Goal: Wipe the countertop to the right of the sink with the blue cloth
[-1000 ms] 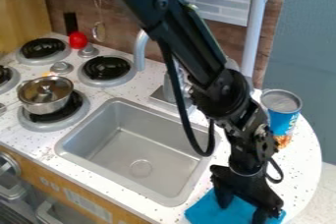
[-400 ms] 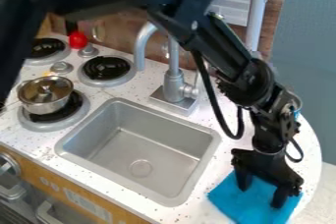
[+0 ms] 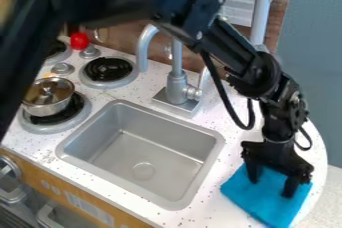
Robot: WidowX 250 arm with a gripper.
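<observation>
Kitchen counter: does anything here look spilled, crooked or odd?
I see no spill or damage. The metal pot sits off-centre on its burner, leaving some black coil uncovered. The blue cloth lies askew beneath the black hand, near the counter's rounded edge.

The black arm (image 3: 230, 47) comes in from the upper left, bends near the top and slants down to the right. Its gripper (image 3: 271, 189) hangs at the lower right, fingers (image 3: 292, 187) spread apart (a black cable (image 3: 227, 103) loops loosely beside the forearm).
</observation>
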